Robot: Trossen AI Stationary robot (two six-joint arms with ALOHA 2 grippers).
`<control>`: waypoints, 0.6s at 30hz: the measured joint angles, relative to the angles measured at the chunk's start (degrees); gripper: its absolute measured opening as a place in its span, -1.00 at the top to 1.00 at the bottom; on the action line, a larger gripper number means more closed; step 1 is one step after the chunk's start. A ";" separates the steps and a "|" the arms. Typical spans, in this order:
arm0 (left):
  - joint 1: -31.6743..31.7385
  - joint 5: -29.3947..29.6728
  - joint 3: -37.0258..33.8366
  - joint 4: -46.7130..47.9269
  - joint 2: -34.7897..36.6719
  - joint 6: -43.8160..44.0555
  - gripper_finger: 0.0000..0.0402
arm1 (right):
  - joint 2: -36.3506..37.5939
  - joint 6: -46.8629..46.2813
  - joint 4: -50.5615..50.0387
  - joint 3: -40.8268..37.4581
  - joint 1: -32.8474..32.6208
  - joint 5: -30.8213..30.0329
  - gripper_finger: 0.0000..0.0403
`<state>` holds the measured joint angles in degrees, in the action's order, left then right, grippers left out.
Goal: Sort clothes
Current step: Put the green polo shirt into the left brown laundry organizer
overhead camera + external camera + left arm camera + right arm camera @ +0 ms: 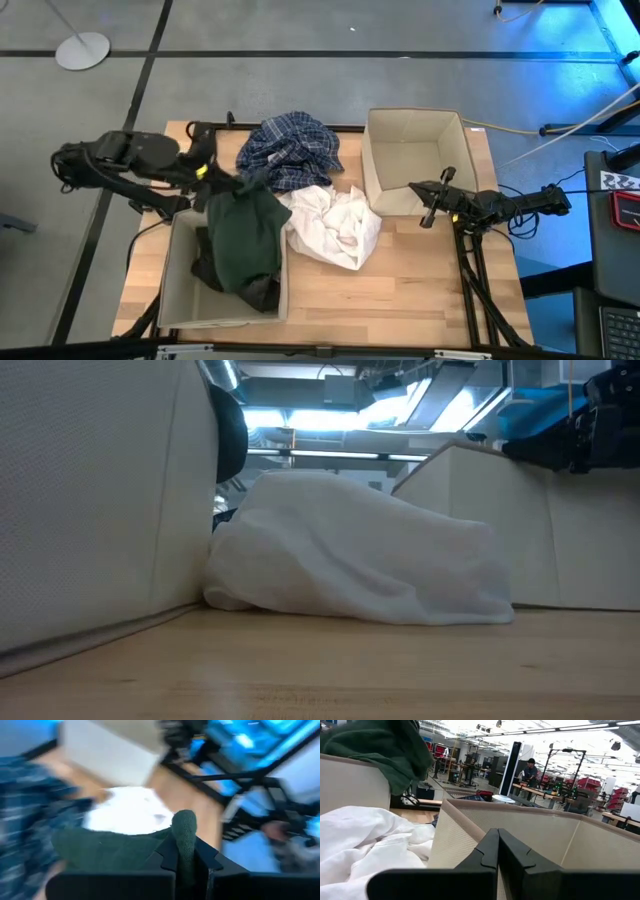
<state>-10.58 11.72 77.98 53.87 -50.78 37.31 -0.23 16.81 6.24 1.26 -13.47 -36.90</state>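
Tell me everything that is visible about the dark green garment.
The dark green garment is soft, matte, thick-looking fabric, crumpled. It hangs from the left tool, whose fingers are shut on a bunched fold at its top. Its lower part drapes over the inner wall of the left beige bin and into it, lying on a dark grey-black piece there. Its right edge meets the white garment, and the plaid shirt lies just behind it.
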 joint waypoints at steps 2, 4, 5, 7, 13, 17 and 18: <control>-3.09 -1.24 0.31 -1.03 0.00 2.78 0.97 | 0.00 -0.01 0.00 0.00 0.00 0.01 0.94; -6.43 -1.46 0.32 0.66 -0.66 8.28 0.98 | 0.00 -0.01 0.00 0.00 0.00 0.01 0.94; -8.16 -1.44 0.32 2.42 -1.28 11.47 0.98 | 0.00 -0.01 -0.02 0.00 0.00 0.00 0.94; -11.91 -1.01 0.32 6.90 -3.40 18.36 0.98 | 0.00 -0.01 -0.09 0.00 0.00 0.01 0.94; -22.20 0.27 -2.32 12.85 -11.51 34.48 0.97 | 0.00 -0.01 -0.28 0.00 0.00 0.01 0.94; -26.83 0.46 -7.43 10.91 -15.74 40.96 0.97 | 0.00 0.01 -0.31 0.00 0.00 0.00 0.94; -27.72 0.47 -8.87 10.95 -16.58 42.33 0.97 | 0.00 0.01 -0.33 0.00 0.00 -0.01 0.94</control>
<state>-38.30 12.19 69.11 64.82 -67.36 79.64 -0.23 16.82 5.91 1.26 -13.47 -36.91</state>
